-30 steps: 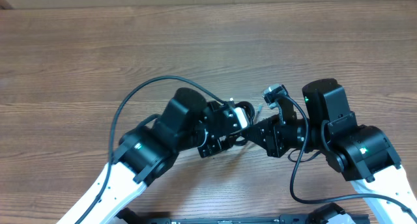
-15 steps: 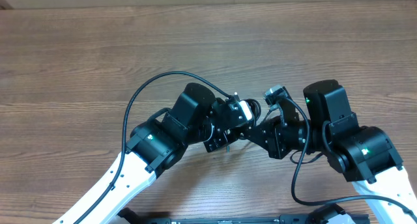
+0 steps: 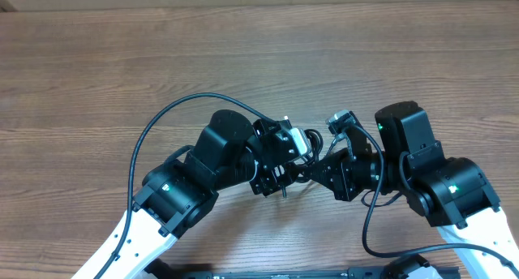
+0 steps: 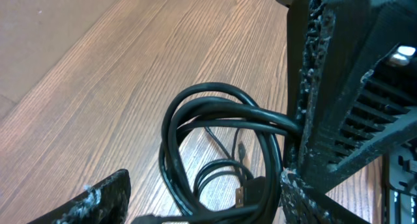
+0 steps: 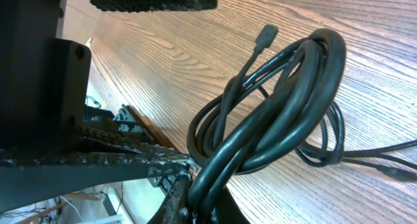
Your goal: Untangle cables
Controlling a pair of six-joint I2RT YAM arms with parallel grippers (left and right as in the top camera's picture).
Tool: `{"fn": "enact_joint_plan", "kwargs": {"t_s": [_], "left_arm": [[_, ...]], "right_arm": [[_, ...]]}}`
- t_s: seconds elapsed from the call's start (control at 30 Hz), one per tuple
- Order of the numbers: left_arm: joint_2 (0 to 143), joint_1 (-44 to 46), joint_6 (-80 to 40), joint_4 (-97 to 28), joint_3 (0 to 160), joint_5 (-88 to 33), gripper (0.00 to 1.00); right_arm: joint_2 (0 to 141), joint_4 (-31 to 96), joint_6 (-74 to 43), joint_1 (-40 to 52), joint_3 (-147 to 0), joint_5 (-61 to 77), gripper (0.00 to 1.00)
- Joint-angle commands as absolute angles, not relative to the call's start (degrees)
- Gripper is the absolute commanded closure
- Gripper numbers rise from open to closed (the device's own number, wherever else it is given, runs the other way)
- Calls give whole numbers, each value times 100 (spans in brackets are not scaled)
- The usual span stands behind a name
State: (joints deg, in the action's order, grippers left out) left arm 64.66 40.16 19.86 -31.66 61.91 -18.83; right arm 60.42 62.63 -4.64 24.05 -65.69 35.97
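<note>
Backwards the left gripper (image 3: pixel 285 162) is pulling, claw released, while looped thin black cables (image 4: pixel 215 129) are leaning on one finger (image 4: pixel 329 120); the right gripper (image 3: pixel 324 167) is shut.

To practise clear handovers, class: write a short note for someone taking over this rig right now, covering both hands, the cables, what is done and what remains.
Left hand: open, fingers either side of the cables, not gripping.
Right hand: close against the left hand; cannot tell if it grips.
Cables: thick and thin strands looped in one black coil between the hands, one plug end sticking free.
Done: nothing separated yet.
Left: work the strands apart and lay each alone on the table.
</note>
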Motion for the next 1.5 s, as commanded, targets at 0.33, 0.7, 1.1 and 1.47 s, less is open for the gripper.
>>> {"fn": "enact_joint_plan", "kwargs": {"t_s": [0.33, 0.7, 1.1, 1.47], "left_arm": [[6442, 4010, 2080, -3616, 6278, -2001, 31], [6451, 4010, 2080, -3326, 6278, -1900, 32], [6451, 4003, 1706, -3234, 6278, -1146, 55], [6534, 3940, 1146, -3199, 6278, -696, 96]], "right_arm": [[5990, 6178, -445, 2440, -6661, 3868, 96], [5990, 5804, -438, 2443, -6661, 4980, 96], [5990, 6082, -261, 2443, -6661, 4993, 96], [5990, 5881, -104, 2443, -6661, 5288, 96]]}}
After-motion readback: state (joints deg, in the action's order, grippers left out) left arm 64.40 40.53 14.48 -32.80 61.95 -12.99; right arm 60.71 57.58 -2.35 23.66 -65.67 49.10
